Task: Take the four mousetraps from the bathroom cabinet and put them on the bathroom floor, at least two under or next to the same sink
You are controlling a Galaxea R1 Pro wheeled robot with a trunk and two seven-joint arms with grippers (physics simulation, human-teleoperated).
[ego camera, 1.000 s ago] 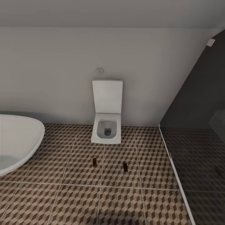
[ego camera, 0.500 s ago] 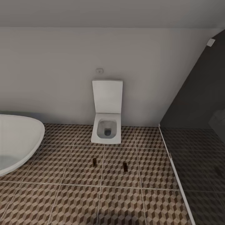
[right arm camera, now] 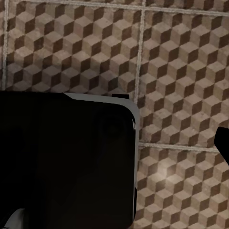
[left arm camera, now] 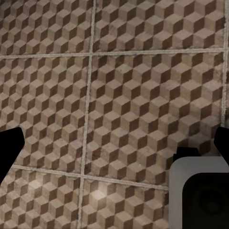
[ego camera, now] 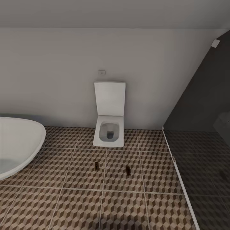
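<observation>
Two mousetraps [ego camera: 96,164] [ego camera: 128,170] lie low-centre on the bathroom floor [ego camera: 153,172] before the toilet [ego camera: 109,127], no sink near them, so the sink condition may fail; left jaws look apart, right jaws' state unclear.

A home bathroom: a white wall-hung toilet [ego camera: 109,123] with raised lid stands mid-frame against a pale wall, a white bathtub's [ego camera: 19,145] rim curves in at left, and cube-patterned tiles cover the bathroom floor [ego camera: 80,198].
</observation>
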